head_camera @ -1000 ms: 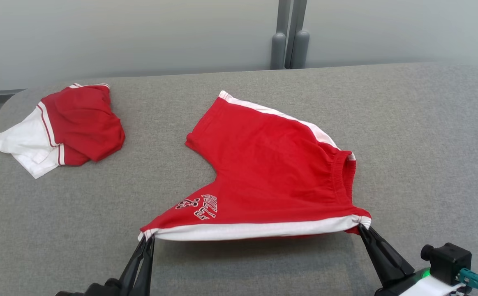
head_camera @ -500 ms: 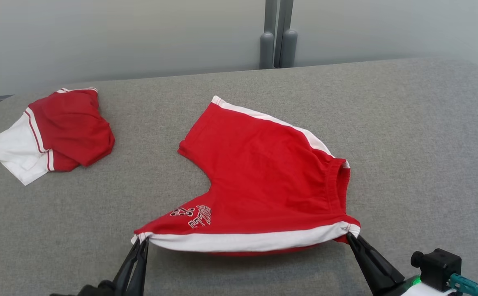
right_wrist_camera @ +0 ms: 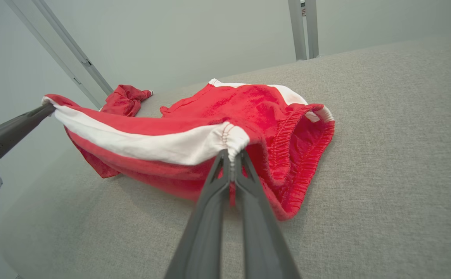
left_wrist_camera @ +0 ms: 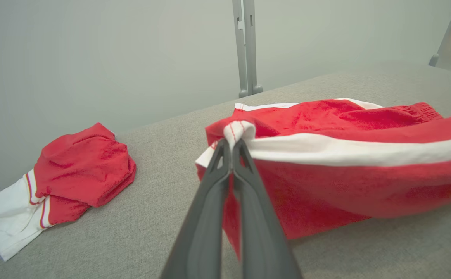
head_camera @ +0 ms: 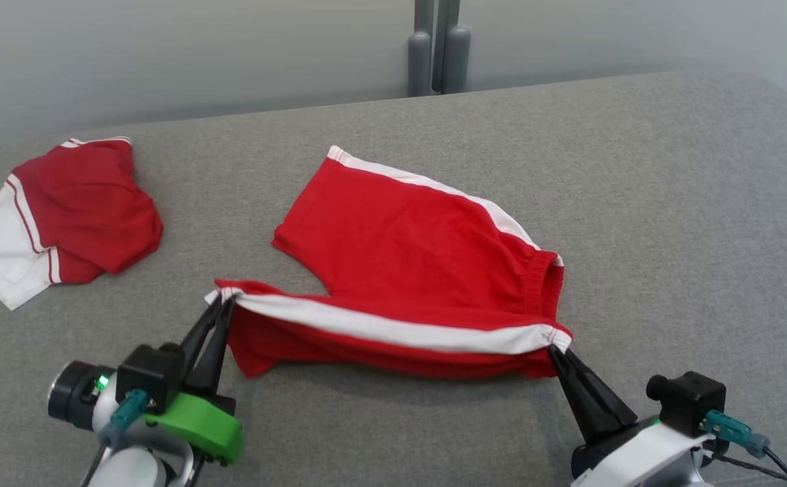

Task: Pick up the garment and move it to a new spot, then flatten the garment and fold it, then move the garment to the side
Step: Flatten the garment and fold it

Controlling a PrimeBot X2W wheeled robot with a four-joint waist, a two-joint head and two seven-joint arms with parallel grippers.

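Red shorts (head_camera: 420, 250), mid-fold: left fingers (head_camera: 214, 345) and right fingers (head_camera: 582, 389) each pinch one end of the raised white-striped edge (head_camera: 379, 328). Next, probably: carry it evenly beyond both fingertips onto the far leg (head_camera: 366, 203).

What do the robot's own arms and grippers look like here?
Left gripper and right gripper each have two long, tapering dark fingers. The left wrist carries a bright green bracket and a lit green light; the right has a white shell, black camera block and teal plug with dark cable.
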